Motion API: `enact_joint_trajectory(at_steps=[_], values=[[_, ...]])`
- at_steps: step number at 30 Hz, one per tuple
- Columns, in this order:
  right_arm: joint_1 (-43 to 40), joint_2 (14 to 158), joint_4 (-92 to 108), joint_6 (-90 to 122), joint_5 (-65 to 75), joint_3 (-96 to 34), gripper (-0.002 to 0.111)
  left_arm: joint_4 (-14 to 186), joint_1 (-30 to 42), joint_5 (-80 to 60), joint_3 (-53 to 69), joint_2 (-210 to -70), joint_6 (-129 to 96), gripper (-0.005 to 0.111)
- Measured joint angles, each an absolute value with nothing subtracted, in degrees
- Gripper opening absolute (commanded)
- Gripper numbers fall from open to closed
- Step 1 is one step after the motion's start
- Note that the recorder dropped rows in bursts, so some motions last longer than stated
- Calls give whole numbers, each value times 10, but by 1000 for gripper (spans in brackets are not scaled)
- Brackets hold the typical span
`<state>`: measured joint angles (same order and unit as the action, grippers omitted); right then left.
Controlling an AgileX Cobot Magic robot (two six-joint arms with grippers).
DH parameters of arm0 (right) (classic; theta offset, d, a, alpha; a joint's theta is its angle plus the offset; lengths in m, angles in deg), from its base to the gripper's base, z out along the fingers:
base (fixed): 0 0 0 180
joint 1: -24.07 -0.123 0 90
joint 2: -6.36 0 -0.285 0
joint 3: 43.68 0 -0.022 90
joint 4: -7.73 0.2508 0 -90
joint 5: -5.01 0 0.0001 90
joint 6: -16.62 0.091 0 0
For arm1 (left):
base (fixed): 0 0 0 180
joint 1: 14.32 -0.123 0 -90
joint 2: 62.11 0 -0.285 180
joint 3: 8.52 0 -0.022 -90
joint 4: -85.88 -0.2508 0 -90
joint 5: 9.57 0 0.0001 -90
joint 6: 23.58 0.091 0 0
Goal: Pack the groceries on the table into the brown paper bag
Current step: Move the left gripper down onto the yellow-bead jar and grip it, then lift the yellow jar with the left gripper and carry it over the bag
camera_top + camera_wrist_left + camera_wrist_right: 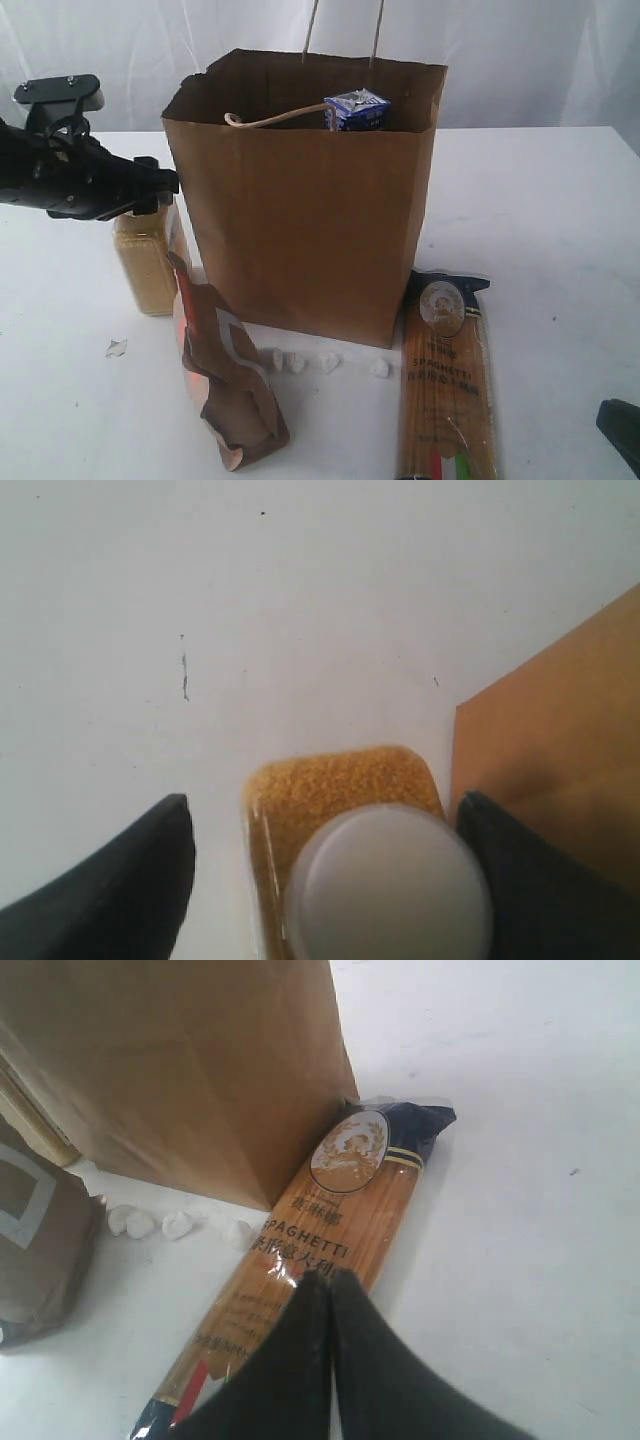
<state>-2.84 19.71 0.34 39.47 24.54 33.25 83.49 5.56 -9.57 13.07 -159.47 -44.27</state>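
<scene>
Above the yellow-filled bottle [360, 865], just beside the brown paper bag [300, 200], the left gripper [322, 805] is held wide open and empty; it is best lowered past the cap, clear of the bag, then closed.

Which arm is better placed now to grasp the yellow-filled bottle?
Left: the left gripper stands open on both sides of the yellow-filled bottle; the right gripper is shut, off to the right of the spaghetti packet.

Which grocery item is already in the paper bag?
The small blue-white carton, showing at the brown paper bag's mouth; the yellow-filled bottle, foil pouch and spaghetti packet sit outside on the table.
</scene>
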Motion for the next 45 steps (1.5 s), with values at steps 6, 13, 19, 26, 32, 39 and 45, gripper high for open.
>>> enact_joint_trajectory(at_steps=[6,13,19,26,32,39,45], values=[[-28,197,3,395,245,333,0,837,56,-96,131,-1595,-443,74],[-28,197,3,395,245,333,0,841,59,-96,131,-1614,-456,74],[-28,197,3,395,245,333,0,840,80,-105,131,-1628,-457,74],[-28,197,3,395,245,333,0,839,86,-130,131,-1628,-457,56],[-28,197,3,395,245,333,0,833,87,-139,131,-1628,-440,11],[-28,197,3,395,245,333,0,803,65,-172,136,-1562,-407,0],[-28,197,3,395,245,333,0,782,43,-297,15,-1439,-365,0]])
